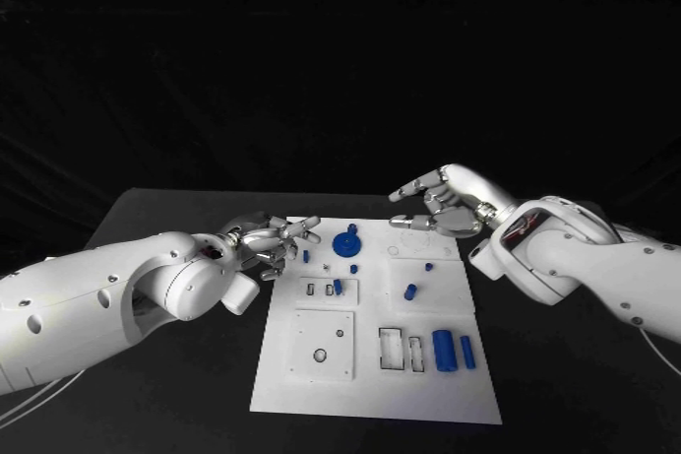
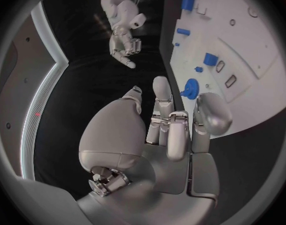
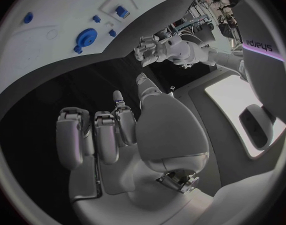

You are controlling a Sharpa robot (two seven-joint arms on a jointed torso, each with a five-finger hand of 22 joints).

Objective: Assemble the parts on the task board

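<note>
Beside the task board (image 1: 284, 375), both hands hold nothing

The left hand (image 1: 267, 242) hid the task board's (image 1: 372, 395) far-left edge; small parts there were too tiny to identify.

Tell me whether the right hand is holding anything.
No. The right hand holds nothing: its fingers curl in on bare air, off the white board.
</note>
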